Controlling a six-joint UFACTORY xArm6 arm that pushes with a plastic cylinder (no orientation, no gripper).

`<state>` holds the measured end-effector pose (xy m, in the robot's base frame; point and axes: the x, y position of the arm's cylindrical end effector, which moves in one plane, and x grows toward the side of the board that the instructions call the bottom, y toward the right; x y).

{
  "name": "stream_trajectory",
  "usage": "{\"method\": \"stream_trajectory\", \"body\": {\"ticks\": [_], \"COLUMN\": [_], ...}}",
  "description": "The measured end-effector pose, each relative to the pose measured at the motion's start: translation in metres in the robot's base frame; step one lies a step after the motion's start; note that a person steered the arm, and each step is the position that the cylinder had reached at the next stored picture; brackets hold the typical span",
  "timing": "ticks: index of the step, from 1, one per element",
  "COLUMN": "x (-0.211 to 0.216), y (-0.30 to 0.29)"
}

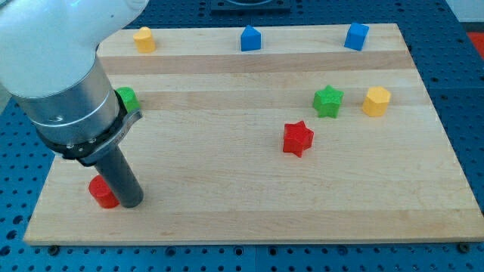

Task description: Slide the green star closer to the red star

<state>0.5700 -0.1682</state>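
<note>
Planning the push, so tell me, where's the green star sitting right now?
The green star sits in the view's right half, just left of the yellow block and up-right of the red star, apart from both.

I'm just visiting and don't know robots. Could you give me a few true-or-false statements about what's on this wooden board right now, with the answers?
1. The green star touches the red star. False: there is a gap; the green star sits up and to the view's right of the red one.
2. A yellow block lies just to the view's right of the green star. True.
3. My tip is next to the green star. False: it is far off at the view's lower left, beside a red block.
4. Two blue blocks, one and another, lie along the board's top edge. True.
5. The board holds only stars. False: other shapes are there too.
</note>
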Motion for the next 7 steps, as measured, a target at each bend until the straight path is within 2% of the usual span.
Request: {"method": "stream_trajectory", "body": {"ticks": [2,4,7], "x": [0.000,-0.009,-0.128], "y": [-0.015,0.028,0.083]}}
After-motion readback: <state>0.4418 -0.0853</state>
